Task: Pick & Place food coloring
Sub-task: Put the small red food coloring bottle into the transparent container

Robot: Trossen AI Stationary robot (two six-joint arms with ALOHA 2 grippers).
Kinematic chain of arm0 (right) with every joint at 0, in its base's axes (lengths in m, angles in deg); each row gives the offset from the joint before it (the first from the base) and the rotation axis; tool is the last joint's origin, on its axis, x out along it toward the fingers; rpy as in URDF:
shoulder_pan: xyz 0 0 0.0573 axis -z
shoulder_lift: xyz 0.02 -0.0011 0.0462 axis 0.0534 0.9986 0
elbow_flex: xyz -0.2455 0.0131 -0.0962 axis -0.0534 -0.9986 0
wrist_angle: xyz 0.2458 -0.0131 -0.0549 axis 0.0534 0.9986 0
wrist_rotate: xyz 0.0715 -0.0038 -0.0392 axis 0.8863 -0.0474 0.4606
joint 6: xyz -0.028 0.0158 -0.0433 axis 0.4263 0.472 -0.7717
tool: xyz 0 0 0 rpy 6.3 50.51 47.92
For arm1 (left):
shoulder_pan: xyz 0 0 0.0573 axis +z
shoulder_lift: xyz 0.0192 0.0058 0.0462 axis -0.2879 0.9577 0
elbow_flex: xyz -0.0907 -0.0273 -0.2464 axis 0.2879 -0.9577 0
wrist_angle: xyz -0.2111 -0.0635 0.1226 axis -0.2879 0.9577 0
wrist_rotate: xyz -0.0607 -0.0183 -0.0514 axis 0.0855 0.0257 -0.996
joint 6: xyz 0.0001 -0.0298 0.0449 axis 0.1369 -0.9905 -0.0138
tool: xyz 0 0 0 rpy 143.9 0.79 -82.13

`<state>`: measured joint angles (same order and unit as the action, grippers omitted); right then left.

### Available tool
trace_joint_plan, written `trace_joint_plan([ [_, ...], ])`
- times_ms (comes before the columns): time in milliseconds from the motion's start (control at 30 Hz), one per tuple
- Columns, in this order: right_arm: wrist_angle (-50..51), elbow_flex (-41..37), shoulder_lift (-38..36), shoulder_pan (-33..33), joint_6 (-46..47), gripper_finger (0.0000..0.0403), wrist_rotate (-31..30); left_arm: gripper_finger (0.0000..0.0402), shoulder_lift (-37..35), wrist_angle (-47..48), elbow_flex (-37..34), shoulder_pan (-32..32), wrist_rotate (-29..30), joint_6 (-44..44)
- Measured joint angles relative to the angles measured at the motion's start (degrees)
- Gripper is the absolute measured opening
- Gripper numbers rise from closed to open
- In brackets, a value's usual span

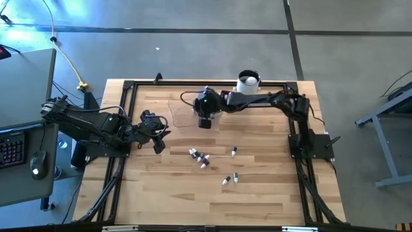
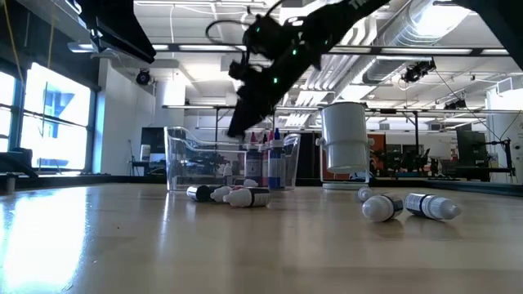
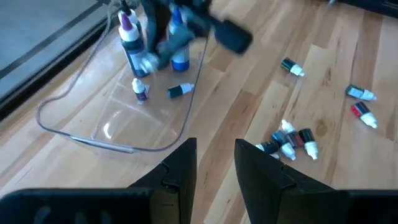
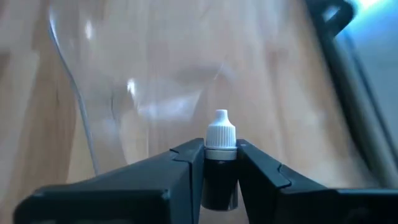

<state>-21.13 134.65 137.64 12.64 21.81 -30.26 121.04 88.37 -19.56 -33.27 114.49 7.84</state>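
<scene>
Above clear tray (image 1: 180,111), right gripper (image 4: 220,163) clenches dark bottle (image 4: 220,168); left gripper (image 3: 216,163) open, near loose bottles (image 1: 200,157).

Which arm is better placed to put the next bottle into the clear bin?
The right: its gripper is shut on a bottle and is over the clear bin. The left gripper is open, empty, beside the bin.
</scene>
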Motion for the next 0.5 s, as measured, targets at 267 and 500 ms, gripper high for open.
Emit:
trace_joint_plan([
  [267, 7.0, 0.1, 3.7, 2.0, 0.1, 0.0078, -0.3, 0.0106, 0.0, -0.1, 0.0, 0.0, 0.6, 0.0],
  [500, 7.5, -0.1, 4.0, 2.3, 0.9, 0.0096, -0.5, 0.0106, 0.0, 0.0, 0.0, 0.0, 0.7, 0.0],
])
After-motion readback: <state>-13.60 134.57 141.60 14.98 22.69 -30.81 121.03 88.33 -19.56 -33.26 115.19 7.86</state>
